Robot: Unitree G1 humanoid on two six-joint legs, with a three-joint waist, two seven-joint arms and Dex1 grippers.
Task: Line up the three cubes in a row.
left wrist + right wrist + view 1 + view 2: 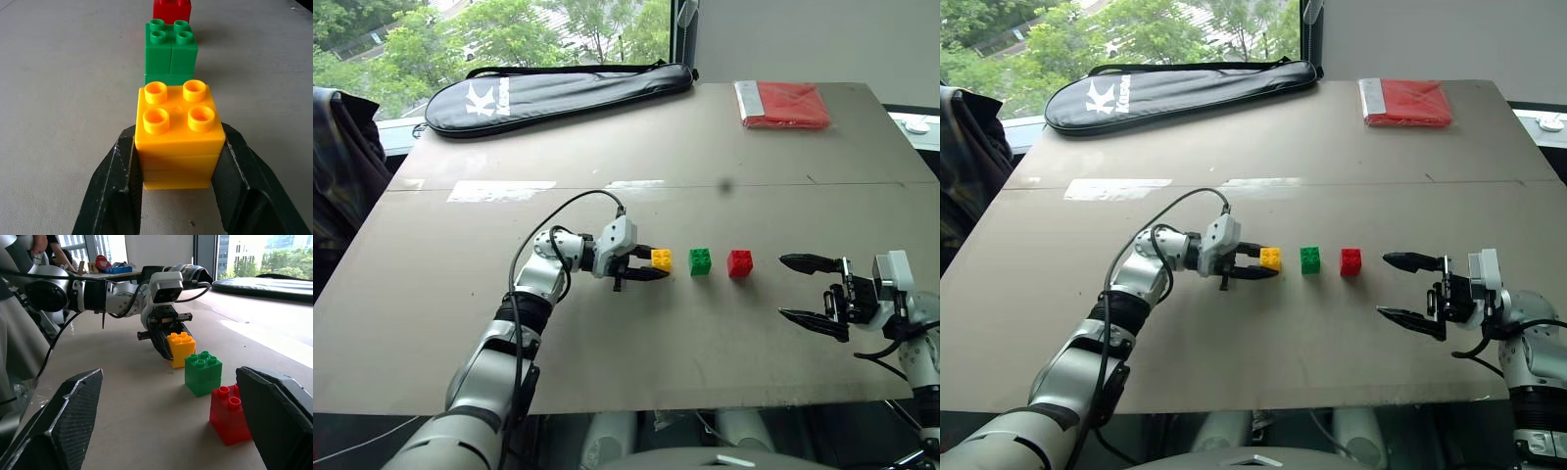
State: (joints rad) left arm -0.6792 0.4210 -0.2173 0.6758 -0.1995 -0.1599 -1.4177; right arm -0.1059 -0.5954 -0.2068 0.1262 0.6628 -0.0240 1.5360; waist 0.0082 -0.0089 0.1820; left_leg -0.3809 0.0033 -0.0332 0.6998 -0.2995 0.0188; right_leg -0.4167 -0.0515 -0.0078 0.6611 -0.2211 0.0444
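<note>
On the counter (431, 323), the left end effector (651, 264) is clamped on the yellow cube (662, 258), one black finger (110, 196) on each side. Just beside it to the right stands the green cube (700, 261), then the red cube (739, 262), all in one row. Further right, the right end effector (800, 289) gapes wide, holding nothing.
</note>
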